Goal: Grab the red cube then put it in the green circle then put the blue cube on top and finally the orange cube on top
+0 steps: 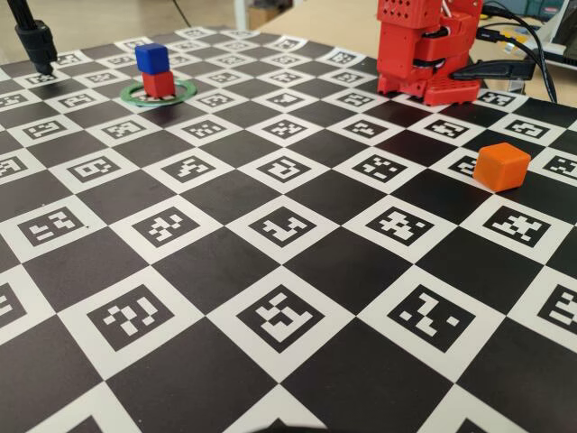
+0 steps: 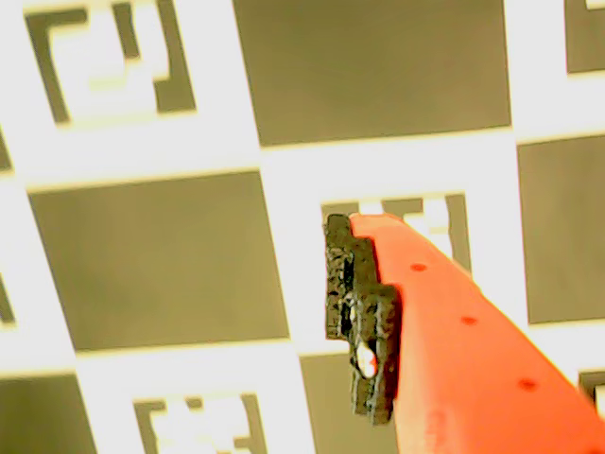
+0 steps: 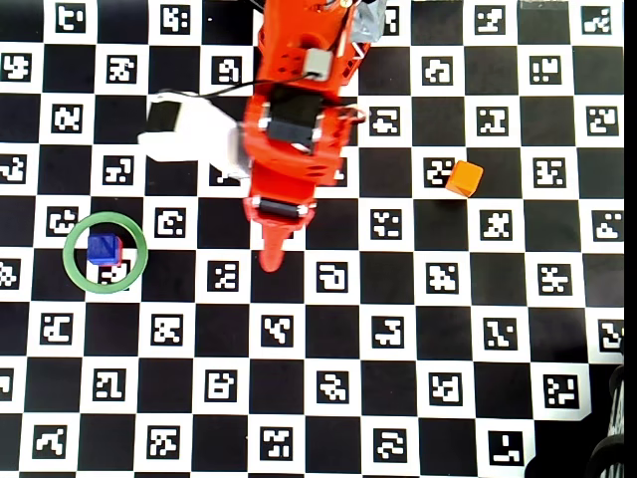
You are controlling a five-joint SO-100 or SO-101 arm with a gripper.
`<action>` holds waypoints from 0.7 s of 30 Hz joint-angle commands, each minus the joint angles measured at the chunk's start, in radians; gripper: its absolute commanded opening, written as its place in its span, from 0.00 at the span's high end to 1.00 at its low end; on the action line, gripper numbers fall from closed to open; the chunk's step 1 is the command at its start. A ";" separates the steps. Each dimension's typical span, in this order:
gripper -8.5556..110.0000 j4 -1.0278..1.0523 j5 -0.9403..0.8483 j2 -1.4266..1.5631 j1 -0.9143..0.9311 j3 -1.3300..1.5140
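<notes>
The red cube [image 1: 160, 84] stands inside the green circle [image 1: 189, 90] at the board's far left in the fixed view. The blue cube [image 1: 151, 57] sits on top of it. From overhead the blue cube [image 3: 101, 247] covers nearly all of the red one within the green circle [image 3: 68, 254]. The orange cube [image 1: 502, 165] lies alone on the right, also seen in the overhead view [image 3: 464, 178]. My gripper [image 3: 271, 254] points down the board, between the stack and the orange cube and well apart from both. The wrist view shows one red finger [image 2: 444, 331] with a black pad, bare board beside it, nothing held.
The red arm base [image 1: 419, 50] stands at the board's far edge, with cables behind it. A black stand [image 1: 36, 41] rises at the far left corner. A white camera housing [image 3: 189, 129] sticks out beside the arm. The checkered marker board [image 1: 288, 225] spreads toward the near edge.
</notes>
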 commanded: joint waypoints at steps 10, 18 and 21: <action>0.56 -0.037 0.209 0.075 -0.370 0.006; 0.56 -0.071 0.451 0.035 -0.568 0.025; 0.56 -0.097 0.506 0.038 -0.652 0.025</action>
